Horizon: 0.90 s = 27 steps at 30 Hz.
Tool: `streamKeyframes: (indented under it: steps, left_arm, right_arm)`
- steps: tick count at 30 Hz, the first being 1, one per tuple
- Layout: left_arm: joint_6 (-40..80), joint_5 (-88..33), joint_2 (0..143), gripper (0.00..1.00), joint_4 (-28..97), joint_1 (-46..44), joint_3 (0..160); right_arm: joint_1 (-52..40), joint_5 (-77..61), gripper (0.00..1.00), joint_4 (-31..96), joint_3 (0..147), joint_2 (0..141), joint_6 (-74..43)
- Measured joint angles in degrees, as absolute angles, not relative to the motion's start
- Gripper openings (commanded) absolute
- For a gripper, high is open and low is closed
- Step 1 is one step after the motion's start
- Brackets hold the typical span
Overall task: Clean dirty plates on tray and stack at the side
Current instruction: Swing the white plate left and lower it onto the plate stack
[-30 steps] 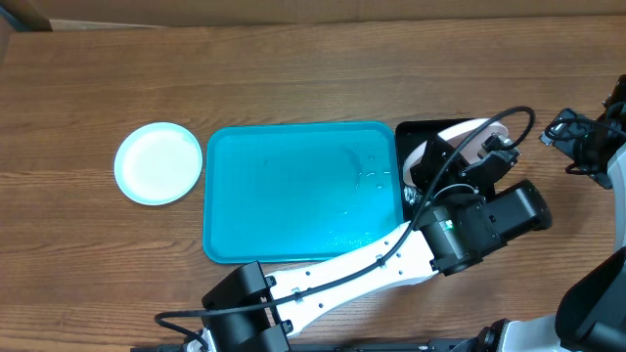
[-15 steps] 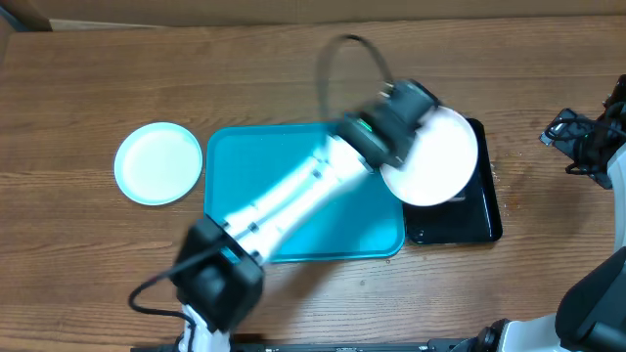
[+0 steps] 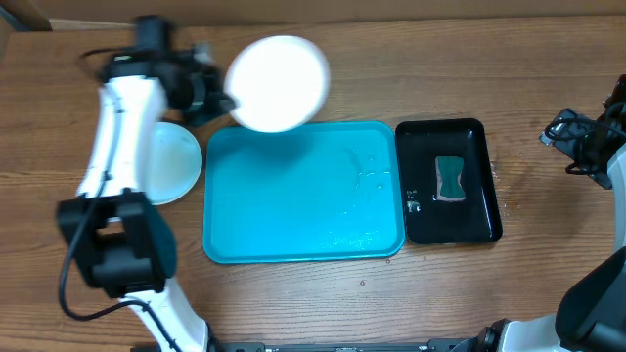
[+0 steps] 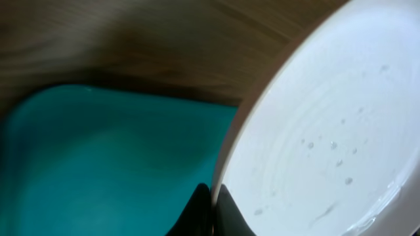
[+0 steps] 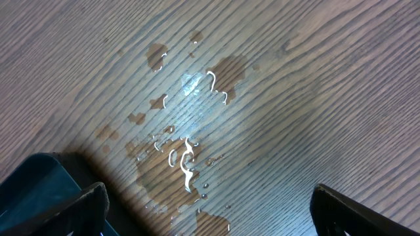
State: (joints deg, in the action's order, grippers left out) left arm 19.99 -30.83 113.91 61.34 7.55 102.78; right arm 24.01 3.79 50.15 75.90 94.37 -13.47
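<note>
The left gripper [image 3: 217,98] is pressed together on the rim of the white round plastic plate [image 3: 279,83] and holds it in the air, over the far edge of the large turquoise rectangular plastic tray [image 3: 293,205] and the brown wooden table [image 3: 411,68] behind it. In the left wrist view, the dark fingers [image 4: 211,208] pinch the plate's edge at the bottom of the picture, and small water drops sit on its white surface. The tray lies in the middle of the table and has some water drops [image 3: 367,181] on its right part. Just beside the tray's left edge, the pale blue round plastic plate [image 3: 178,164] lies on the table, and the left arm covers a part of it. Just beside the tray's right edge stands the narrow glossy black tray [image 3: 479,196], with a small grey-green sponge [image 3: 450,179] inside it. The right gripper [image 5: 210,208] is at the right side of the table, well apart from the plates, its fingers spread wide and holding nothing, above small water puddles [image 5: 187,157] on the wood.
</note>
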Motion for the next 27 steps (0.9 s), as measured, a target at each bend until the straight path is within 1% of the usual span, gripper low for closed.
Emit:
streamKeyframes:
  steps: [7,12,17,22,27]
  left_arm:
    - [20.6,-21.3,113.9,0.04,67.1,25.3,102.8]
    - [21.3,-13.5,113.9,0.04,67.7,33.7,102.8]
    - [21.6,-8.2,113.9,0.04,67.7,35.5,102.8]
    - [22.2,-4.4,113.9,0.04,66.2,34.1,101.3]
    - [22.9,-3.0,113.9,0.04,62.9,32.1,96.2]
  right_arm:
    - [24.0,3.8,1.00,50.1,75.9,94.4,-13.5]
    - [24.0,3.8,1.00,50.2,75.9,94.4,-13.5]
    - [24.0,3.8,1.00,50.1,75.9,94.4,-13.5]
    - [24.0,3.8,1.00,50.1,75.9,94.4,-13.5]
    - [24.0,3.8,1.00,50.1,75.9,94.4,-13.5]
